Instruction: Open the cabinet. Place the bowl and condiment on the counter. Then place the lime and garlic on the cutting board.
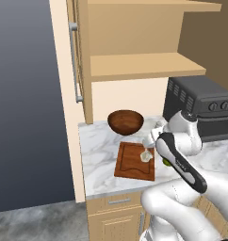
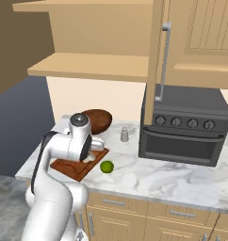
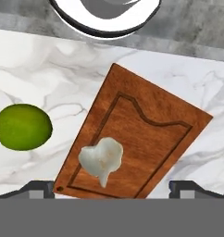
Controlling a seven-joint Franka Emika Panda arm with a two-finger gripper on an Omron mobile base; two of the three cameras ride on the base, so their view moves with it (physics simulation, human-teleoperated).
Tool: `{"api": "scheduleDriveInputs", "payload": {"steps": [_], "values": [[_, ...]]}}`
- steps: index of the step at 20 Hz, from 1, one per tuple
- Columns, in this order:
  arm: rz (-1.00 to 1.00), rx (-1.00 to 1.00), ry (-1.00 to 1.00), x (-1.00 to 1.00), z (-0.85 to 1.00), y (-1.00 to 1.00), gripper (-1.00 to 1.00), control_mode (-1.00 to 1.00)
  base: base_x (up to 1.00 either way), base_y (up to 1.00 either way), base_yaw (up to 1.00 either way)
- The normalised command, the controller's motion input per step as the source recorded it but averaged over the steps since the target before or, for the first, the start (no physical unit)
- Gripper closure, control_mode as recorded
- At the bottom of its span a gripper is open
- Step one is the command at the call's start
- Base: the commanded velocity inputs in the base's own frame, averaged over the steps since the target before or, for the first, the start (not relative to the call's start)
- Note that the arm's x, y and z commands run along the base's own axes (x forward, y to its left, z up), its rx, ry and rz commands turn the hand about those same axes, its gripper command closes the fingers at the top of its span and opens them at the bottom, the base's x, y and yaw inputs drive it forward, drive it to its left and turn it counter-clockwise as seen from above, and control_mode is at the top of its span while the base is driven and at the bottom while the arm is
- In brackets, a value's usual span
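The cabinet (image 1: 144, 66) stands open, its doors (image 1: 64, 70) swung left and right, and the shelves in view are bare. On the counter (image 1: 97, 150) the bowl (image 1: 126, 121) sits behind the cutting board (image 1: 134, 161). The garlic (image 3: 101, 159) lies free on the board (image 3: 146, 134), near one short end. My gripper (image 3: 113, 189) hangs open just above it, fingertips (image 3: 40, 187) far apart; it also shows over the board's right part (image 1: 149, 143). The lime (image 3: 23, 127) rests on the marble beside the board (image 2: 106, 166). The condiment (image 2: 125, 134) stands upright right of the bowl (image 2: 97, 120).
A black toaster oven (image 2: 186, 127) fills the counter to the right, under a closed cabinet door (image 2: 200, 37). The left open door's bar handle (image 1: 76, 61) juts out at the left. The counter ends just left of the board. Low drawers (image 1: 118, 201) lie below.
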Motion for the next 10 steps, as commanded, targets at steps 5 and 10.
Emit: {"api": "scheduleDriveInputs", "payload": {"steps": [5, 10], "values": [[-0.07, 0.11, 0.04, -0.33, -0.01, -0.77, -1.0, -1.0, 0.0, 0.0, 0.0], [-0.04, 0.04, 0.1, 0.06, -0.4, -0.42, -1.0, -1.0, 0.0, 0.0, 0.0]]}}
